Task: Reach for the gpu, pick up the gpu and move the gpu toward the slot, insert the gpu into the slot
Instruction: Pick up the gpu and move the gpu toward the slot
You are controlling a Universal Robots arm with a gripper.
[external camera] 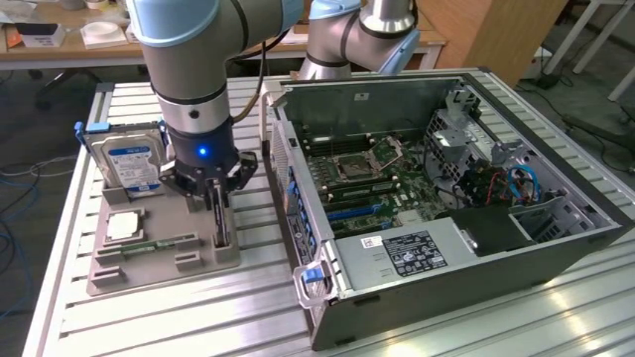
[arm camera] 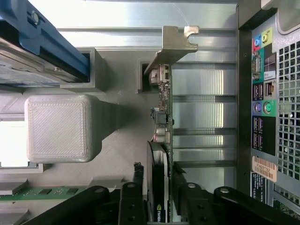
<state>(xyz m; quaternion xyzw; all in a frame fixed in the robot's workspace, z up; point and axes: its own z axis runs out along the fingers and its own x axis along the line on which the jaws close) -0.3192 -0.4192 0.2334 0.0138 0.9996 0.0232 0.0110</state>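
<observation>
Dark green rectangular gpu card with silver metal end bracket (arm camera: 165,101), standing on edge in grey plastic holder (external camera: 204,262) beside open black computer case (external camera: 447,245), black gripper (arm camera: 158,168) straddling it, jaws narrowly parted, nothing gripped.

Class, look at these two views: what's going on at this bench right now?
The robot arm's gripper is lowered onto the gpu, which stands on edge in the grey holder beside the open computer case. The card sits in the holder, not yet in the case.
</observation>
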